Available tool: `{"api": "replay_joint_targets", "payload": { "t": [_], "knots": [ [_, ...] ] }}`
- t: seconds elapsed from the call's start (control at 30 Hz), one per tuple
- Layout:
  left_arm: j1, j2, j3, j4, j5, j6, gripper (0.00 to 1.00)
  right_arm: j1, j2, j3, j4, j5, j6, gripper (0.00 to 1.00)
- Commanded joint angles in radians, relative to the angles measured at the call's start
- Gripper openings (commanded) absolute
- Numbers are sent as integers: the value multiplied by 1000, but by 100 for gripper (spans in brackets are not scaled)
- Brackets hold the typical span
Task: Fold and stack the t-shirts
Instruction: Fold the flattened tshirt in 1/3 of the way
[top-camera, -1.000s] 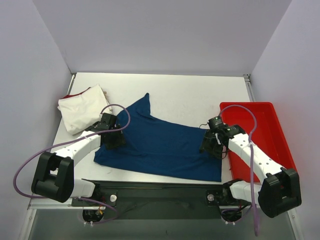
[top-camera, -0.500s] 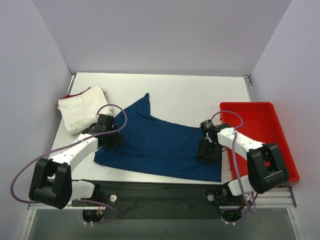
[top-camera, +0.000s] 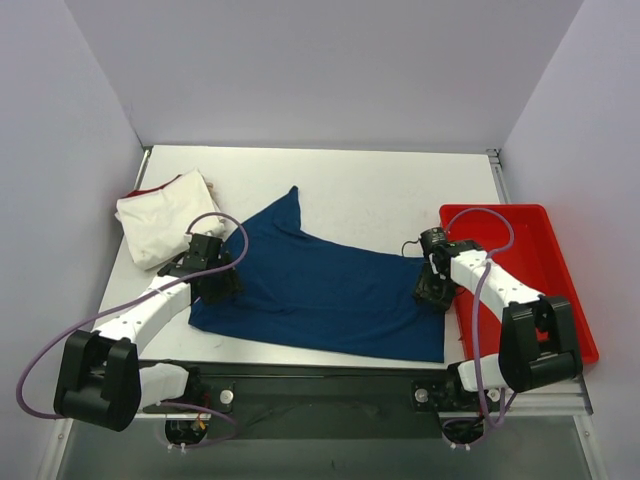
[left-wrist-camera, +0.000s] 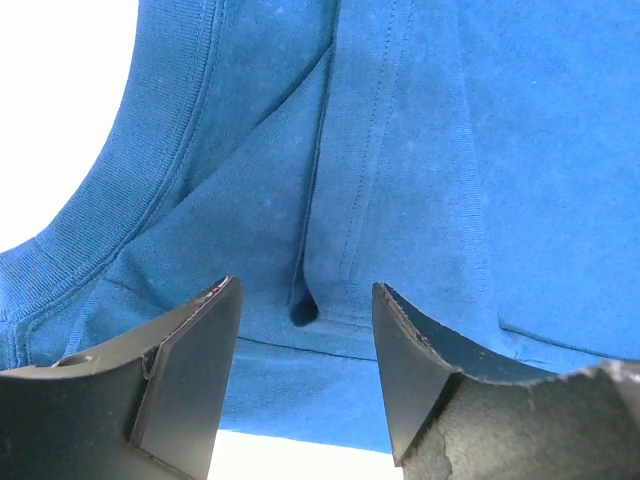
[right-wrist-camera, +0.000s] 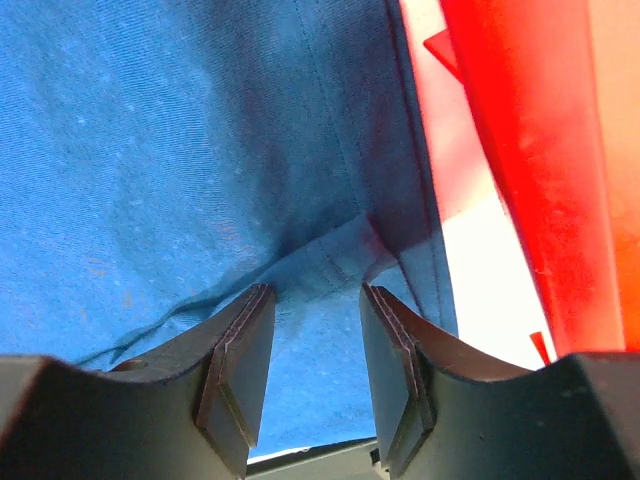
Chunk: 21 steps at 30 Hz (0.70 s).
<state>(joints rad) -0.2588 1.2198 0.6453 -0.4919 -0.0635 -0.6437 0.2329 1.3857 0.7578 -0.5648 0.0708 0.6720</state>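
Note:
The dark teal-blue t-shirt (top-camera: 320, 290) lies spread flat on the white table, one corner pointing toward the back. The cream-white t-shirt (top-camera: 160, 218) with a red edge lies bunched at the back left. My left gripper (top-camera: 215, 284) is open just above the blue shirt's left edge; the left wrist view shows the blue cloth (left-wrist-camera: 400, 150) with its collar rib and a fold between my spread fingers (left-wrist-camera: 190, 360). My right gripper (top-camera: 435, 290) is open over the shirt's right edge; the right wrist view shows a wrinkle of blue cloth (right-wrist-camera: 200, 150) between the fingers (right-wrist-camera: 240, 360).
A red plastic tray (top-camera: 545, 270) stands at the right, its wall close beside the right gripper, and shows in the right wrist view (right-wrist-camera: 520, 150). Grey walls enclose the table on the left, back and right. The table's front edge runs just below the shirt's hem.
The right gripper moved in over the shirt, then back right toward the tray. The left gripper slid slightly toward the near side along the shirt's left edge. The shirt lies as before.

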Motion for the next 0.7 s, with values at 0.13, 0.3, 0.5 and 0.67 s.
{"api": "replay_joint_targets", "payload": {
  "t": [0.13,0.3,0.5,0.67],
  "knots": [
    [-2,-16,5,58,22,-11,63,9,-49,31,-60,6,-28,41],
    [-13,6,17,68,27,-20,58,36,-125,2,-60,-60,-23,40],
    [-40,30,31,24,-5,-43,56,59,-142,-63,-57,-62,11,40],
    [-42,30,13,22,-4,-60,56,62,-143,-61,-56,-62,3,40]
  ]
}}
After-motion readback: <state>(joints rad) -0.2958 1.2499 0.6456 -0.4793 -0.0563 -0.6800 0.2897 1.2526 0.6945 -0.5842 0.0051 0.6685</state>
